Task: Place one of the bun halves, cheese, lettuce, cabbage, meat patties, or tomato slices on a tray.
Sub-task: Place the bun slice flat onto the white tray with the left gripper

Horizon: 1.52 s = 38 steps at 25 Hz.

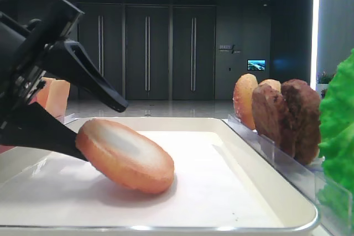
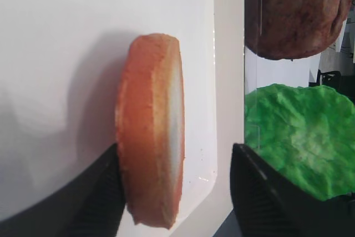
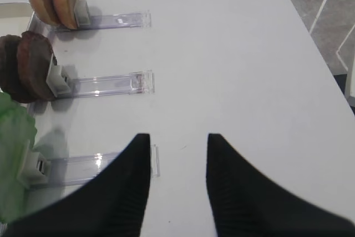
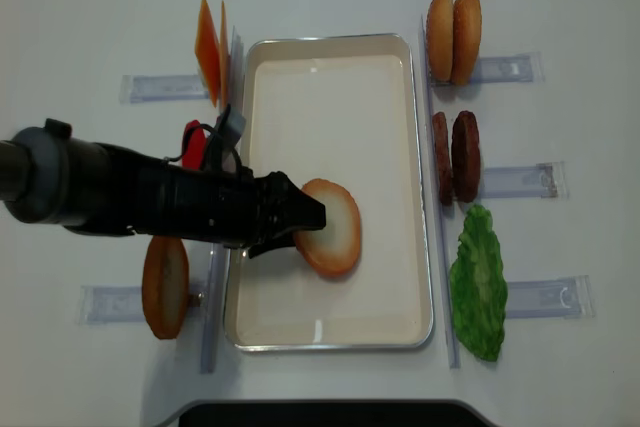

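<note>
Racks of clear plastic line both sides of the tray from where I watch. On the right side I see two bun halves standing on edge, then two meat patties, then the lettuce; on the left, the cheese slices, a red piece I take for tomato slices mostly hidden behind the arm, and another bun. The patties and lettuce sit just beyond the tray's right rim, close to the work.

One bun half lies tilted on the tray's white lining, pale cut face turned up and toward the right. My left gripper reaches in from the left; its jaws are spread apart, one finger against the bun's crust side, the other clear of the cut face, so I see no grip.

My right gripper hovers over bare table beside the racks, jaws parted, holding nothing.
</note>
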{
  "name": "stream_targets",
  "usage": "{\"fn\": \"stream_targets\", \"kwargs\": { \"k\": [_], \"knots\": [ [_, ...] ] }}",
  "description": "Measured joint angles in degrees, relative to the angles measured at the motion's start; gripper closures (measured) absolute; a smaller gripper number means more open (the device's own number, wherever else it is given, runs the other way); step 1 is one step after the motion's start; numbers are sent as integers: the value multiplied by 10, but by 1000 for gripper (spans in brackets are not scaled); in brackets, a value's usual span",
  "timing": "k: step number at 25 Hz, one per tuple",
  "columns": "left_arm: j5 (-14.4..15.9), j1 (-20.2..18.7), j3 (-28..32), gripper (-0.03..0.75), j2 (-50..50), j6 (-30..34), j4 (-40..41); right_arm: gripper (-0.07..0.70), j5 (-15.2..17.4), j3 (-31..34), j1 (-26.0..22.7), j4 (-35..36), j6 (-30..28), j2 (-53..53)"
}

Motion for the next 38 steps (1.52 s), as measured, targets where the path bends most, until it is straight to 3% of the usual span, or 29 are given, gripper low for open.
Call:
{"fn": "stream_targets", "kwargs": {
  "k": [12, 20, 32, 38],
  "knots": [
    [-10, 0, 0, 263, -14, -21, 12, 391, 0, 0, 0, 0, 0, 0],
    [-22, 0, -7, 262, -26, -69, 53, 391, 0, 0, 0, 0, 0, 0],
    [-47, 0, -38, 262, -51, -192, 175, 391, 0, 0, 0, 0, 0, 0],
    [-54, 0, -39, 262, -65, -216, 199, 391, 0, 0, 0, 0, 0, 0]
  ]
}}
